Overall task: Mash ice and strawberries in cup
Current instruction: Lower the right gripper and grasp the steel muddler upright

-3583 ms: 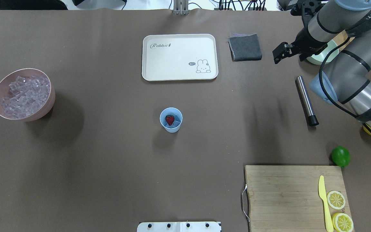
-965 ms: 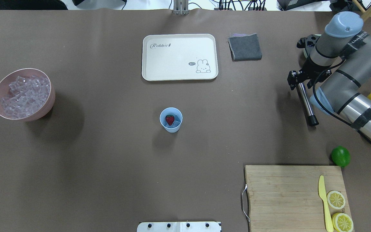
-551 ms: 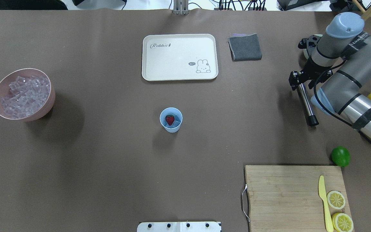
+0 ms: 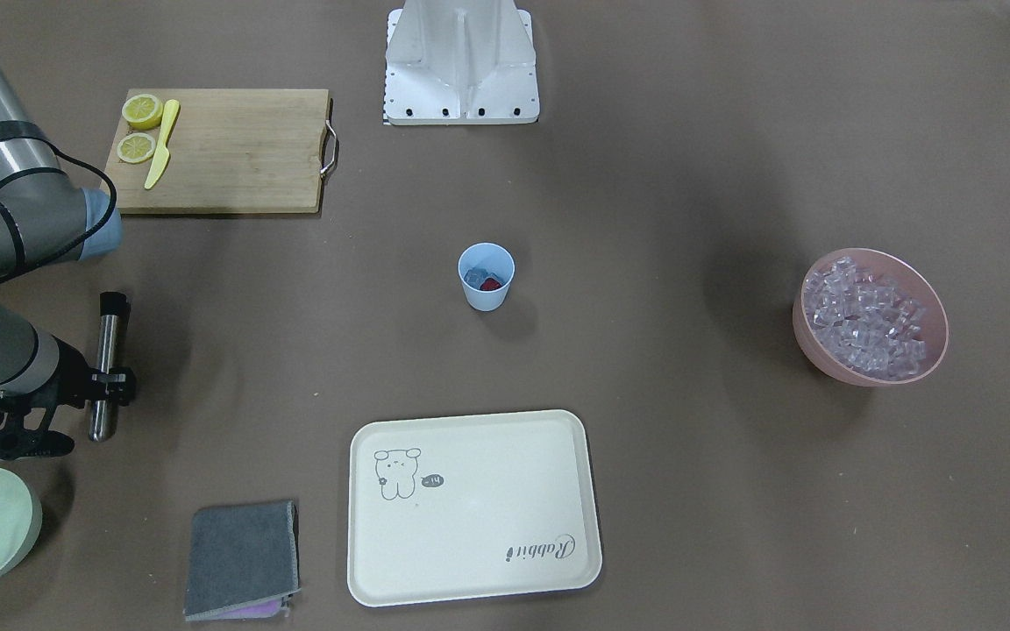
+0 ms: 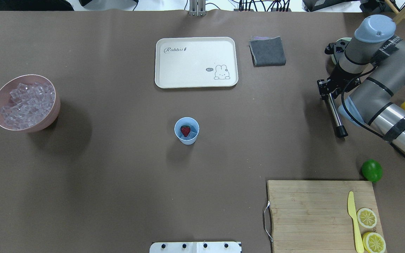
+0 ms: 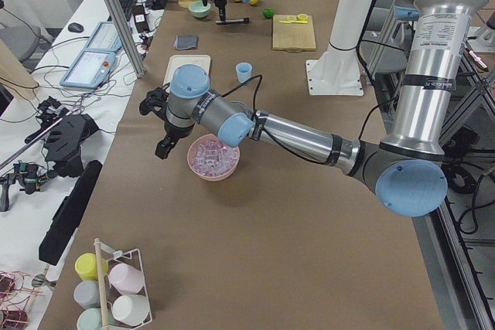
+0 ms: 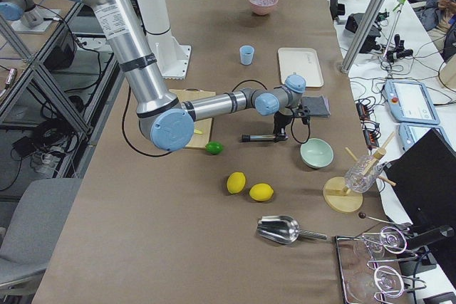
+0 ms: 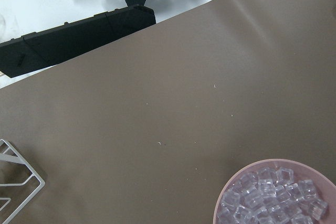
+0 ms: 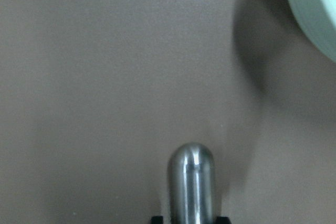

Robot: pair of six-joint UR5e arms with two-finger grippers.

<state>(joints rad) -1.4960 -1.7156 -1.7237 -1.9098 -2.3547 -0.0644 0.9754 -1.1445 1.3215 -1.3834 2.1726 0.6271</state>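
Fetching the tool: the right pincer (image 4: 107,379) pinches the steel muddler (image 4: 109,337) lying on the surface. Next, I judge, lift it toward the cup (image 5: 189,140), at nine o'clock overhead.

A small pale blue plastic cup (image 5: 186,130) holds a red strawberry (image 5: 185,131). Far to the cup's left, by the robot's sides, a round pink bowl (image 5: 56,109) holds clear ice cubes (image 5: 26,105). Beyond the cup lies a cream rectangular tray (image 5: 188,66); beyond and rightward, a folded grey cloth (image 5: 267,51). Well right of the cup lies a silver steel cylindrical muddler (image 5: 334,114); rightward and nearer the robot, a wooden cutting board (image 5: 308,211).
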